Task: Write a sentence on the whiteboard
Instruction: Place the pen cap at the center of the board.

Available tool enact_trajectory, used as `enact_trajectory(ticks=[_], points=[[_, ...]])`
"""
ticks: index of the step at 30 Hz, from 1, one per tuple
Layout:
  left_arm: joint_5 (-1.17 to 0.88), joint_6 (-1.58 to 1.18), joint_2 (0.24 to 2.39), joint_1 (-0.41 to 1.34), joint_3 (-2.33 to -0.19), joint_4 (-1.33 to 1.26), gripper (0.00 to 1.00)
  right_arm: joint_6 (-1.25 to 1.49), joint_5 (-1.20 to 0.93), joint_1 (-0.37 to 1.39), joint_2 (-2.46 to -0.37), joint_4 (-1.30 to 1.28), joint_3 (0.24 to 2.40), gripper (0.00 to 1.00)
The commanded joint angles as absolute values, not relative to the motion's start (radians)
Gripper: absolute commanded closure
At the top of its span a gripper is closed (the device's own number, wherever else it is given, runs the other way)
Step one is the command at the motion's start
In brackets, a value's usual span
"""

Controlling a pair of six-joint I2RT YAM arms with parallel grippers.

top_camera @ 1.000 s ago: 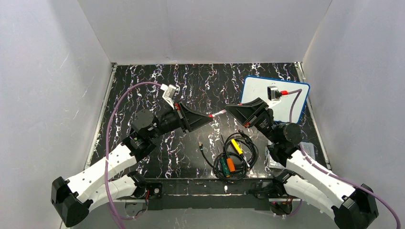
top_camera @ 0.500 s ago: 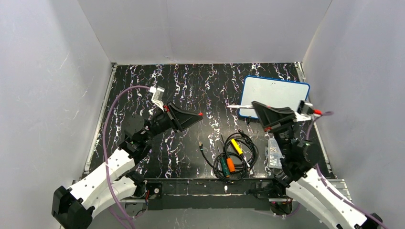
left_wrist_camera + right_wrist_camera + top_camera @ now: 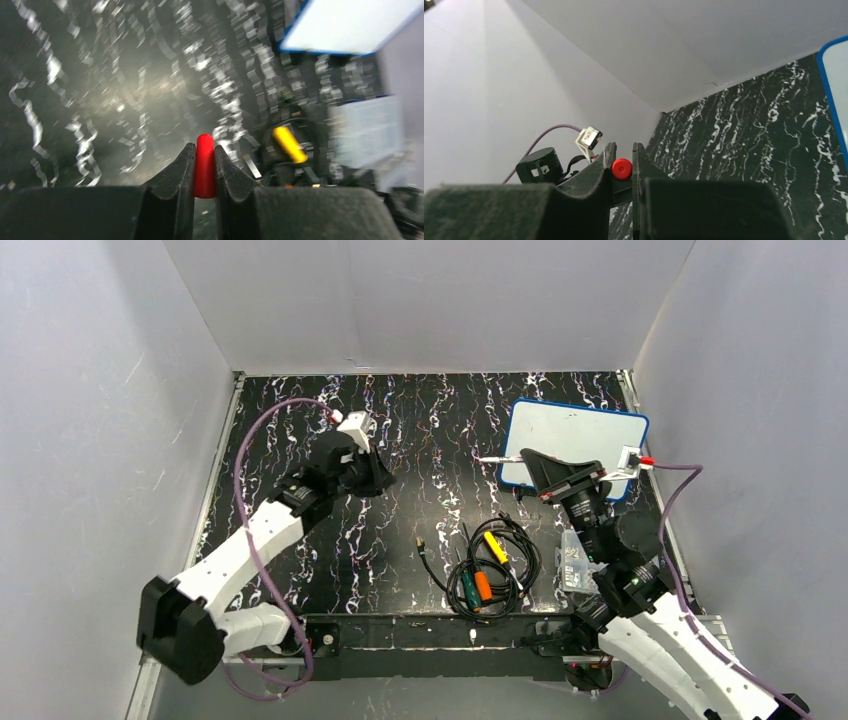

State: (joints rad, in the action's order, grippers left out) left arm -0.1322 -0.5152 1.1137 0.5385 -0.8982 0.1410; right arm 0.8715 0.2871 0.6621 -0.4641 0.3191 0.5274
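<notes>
The whiteboard (image 3: pixel 585 430), white with a blue rim, lies at the back right of the table; it also shows in the left wrist view as the whiteboard (image 3: pixel 350 22). No sentence shows on its visible face. My right gripper (image 3: pixel 524 456) hovers over the board's near left corner, shut on a marker (image 3: pixel 492 460) whose white tip sticks out to the left. The marker's red round end (image 3: pixel 622 169) sits between the right gripper (image 3: pixel 624 146) jaws. My left gripper (image 3: pixel 374 480) points sideways and somewhat down over the table's left middle. In its wrist view the left gripper (image 3: pixel 203 148) is shut on the red marker cap (image 3: pixel 204 167).
A tangle of black cables (image 3: pixel 490 565) with yellow, orange and green screwdrivers lies at the front middle. A clear plastic box (image 3: pixel 573 565) sits right of it, under the right arm. White walls close in the table on three sides.
The grippers met at mid-table with the capped marker between them. They have since pulled apart: the left swung back left holding the cap, the right moved right to the whiteboard with the marker.
</notes>
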Motion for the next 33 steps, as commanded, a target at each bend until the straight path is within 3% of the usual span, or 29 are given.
enact_trajectory(ticks=[1,9,12,17,20,23,27,33], points=[[0.007,-0.426,1.24,0.533,-0.916,0.314,1.0,0.828,0.281,0.662,-0.5,0.297,0.519,0.99],[0.012,-0.452,1.484,0.532,-0.904,0.191,1.0,0.796,0.27,0.662,-0.515,0.31,0.473,0.99],[0.005,-0.44,1.539,0.532,-0.909,0.168,0.95,0.775,0.272,0.663,-0.512,0.312,0.459,0.99],[0.014,-0.432,1.594,0.532,-0.906,0.163,0.69,0.749,0.266,0.662,-0.516,0.316,0.449,0.99],[0.024,-0.444,1.579,0.531,-0.89,0.157,0.45,0.728,0.255,0.662,-0.521,0.318,0.448,0.99],[0.036,-0.453,1.536,0.531,-0.882,0.161,0.31,0.71,0.25,0.662,-0.526,0.316,0.448,0.99],[0.042,-0.44,1.433,0.531,-0.878,0.17,0.21,0.697,0.239,0.663,-0.57,0.267,0.493,0.99],[-0.102,-0.378,1.231,0.532,-0.934,0.215,0.18,0.652,0.102,0.663,-0.69,0.245,0.565,0.99]])
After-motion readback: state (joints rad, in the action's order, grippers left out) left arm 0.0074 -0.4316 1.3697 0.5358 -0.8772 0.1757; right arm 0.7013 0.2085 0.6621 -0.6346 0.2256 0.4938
